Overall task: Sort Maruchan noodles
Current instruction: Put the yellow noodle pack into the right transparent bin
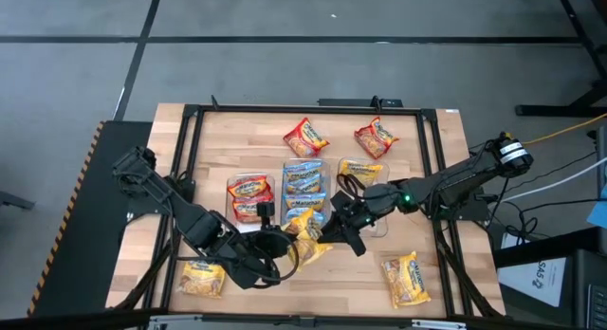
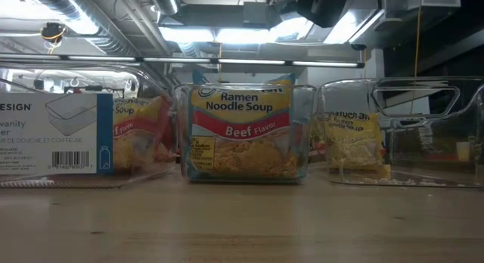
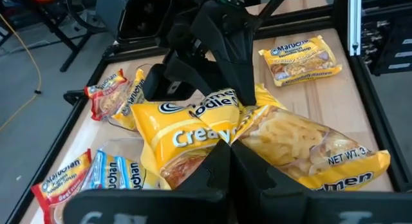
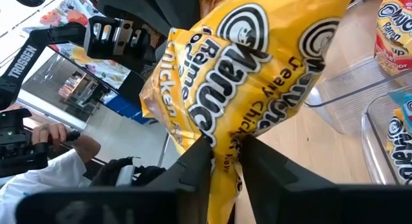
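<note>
Yellow Maruchan noodles packaging hangs crumpled above the table's near middle, between my two grippers. My left gripper [image 3: 228, 150] is shut on it from the near-left. From the right, my right gripper [image 4: 224, 156] is closed on the yellow packaging too. Three clear bins stand in a row: one [image 1: 251, 192] holds red packets, one [image 1: 305, 186] blue packets and one [image 1: 365, 172] a yellow packet. Loose packets lie flat on the table: red ones [image 1: 305, 136] [image 1: 376, 137] at the far side, yellow ones [image 1: 202, 276] [image 1: 406, 278] at the near side. My left gripper pinches the yellow packaging between its two fingers by its near edge. Whether it has one packet or two, I cannot tell. The packaging spreads out beyond the fingers, crumpled, clear of the table. My right gripper pinches the crinkled edge of a yellow packet [image 4: 222, 130] between its two fingers, coming nearly level from the table's right. The packet stands up beyond the fingers, folded and creased. In the left wrist view its fingers [image 3: 238, 76] sit on the packet's far side.
A black frame [image 1: 190, 159] runs round the wooden tabletop. The bins fill the table's middle, right behind the held packaging. A person sits beyond the table in the right wrist view [image 4: 38, 153]. Bare wood lies at the near middle and far left.
</note>
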Controlling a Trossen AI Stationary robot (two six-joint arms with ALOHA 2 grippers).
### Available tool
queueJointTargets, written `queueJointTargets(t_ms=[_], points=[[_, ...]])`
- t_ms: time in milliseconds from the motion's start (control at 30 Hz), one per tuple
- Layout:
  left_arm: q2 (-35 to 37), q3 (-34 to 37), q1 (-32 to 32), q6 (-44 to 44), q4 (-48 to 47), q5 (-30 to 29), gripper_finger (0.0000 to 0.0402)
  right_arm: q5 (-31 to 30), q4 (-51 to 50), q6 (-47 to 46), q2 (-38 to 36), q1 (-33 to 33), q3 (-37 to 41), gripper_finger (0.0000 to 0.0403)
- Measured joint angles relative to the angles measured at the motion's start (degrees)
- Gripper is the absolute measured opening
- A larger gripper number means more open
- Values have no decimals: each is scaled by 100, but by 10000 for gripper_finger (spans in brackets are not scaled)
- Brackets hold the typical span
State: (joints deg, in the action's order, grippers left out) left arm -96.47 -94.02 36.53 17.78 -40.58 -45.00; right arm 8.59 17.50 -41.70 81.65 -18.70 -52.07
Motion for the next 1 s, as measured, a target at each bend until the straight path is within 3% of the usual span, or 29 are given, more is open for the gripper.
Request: queueJointTargets(t_ms=[167, 367, 600, 833, 1000], points=[[0, 0, -2, 84, 13, 100, 5, 29, -2, 3, 0, -2, -4, 75], [51, -29, 47, 124, -29, 79, 48, 19, 18, 7, 0, -2, -9, 73], [61, -697, 222, 136, -386, 107, 75, -42, 125, 8, 0, -2, -15, 71], [74, -1458, 679, 480, -926, 99, 74, -163, 233, 201, -4, 167, -17, 7], [76, -1476, 1034, 1012, -1460, 96, 74, 434, 74, 59, -4, 466, -17, 15]])
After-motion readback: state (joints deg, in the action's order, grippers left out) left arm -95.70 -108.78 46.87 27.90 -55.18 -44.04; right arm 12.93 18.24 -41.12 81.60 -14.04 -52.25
